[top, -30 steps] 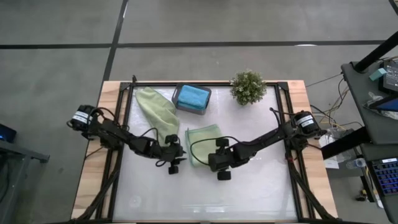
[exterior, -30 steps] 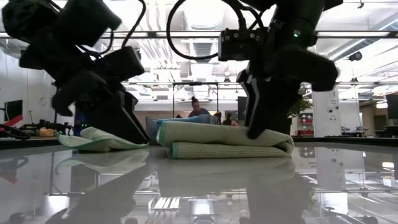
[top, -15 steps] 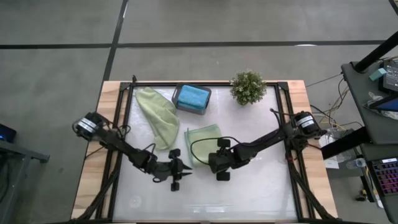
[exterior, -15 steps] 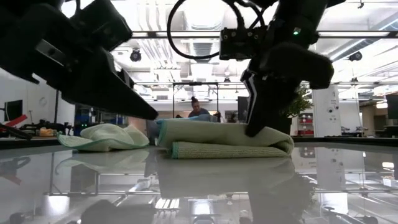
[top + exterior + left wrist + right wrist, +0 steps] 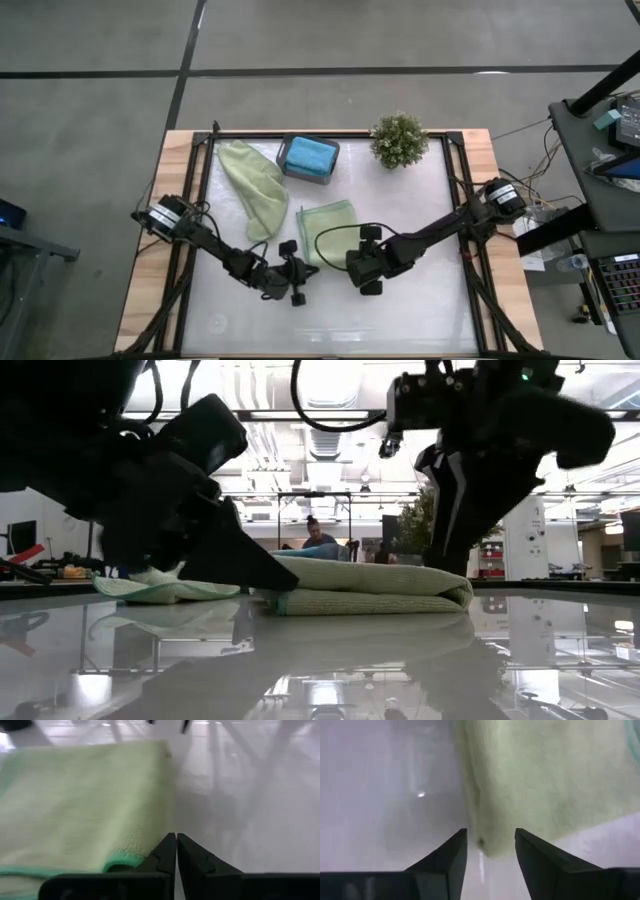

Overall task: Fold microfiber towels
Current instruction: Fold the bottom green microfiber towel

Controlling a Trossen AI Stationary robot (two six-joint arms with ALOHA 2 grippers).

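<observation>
**Both tools hover at the folded towel's near edge**

On the glossy white counter, a folded, fluffy sage-green microfiber towel lies square at centre; a second, rumpled sage towel sprawls beside it. A teal-blue towel sits in the dark grey tray. Left tool, pinched shut and empty, noses the corner; right tool, part-spread, straddles the opposite corner, likely squaring it.

- We see a grey concrete floor around the wooden table.
- Bright ceiling lights overhead.
- A person sits way back among desks.
</observation>
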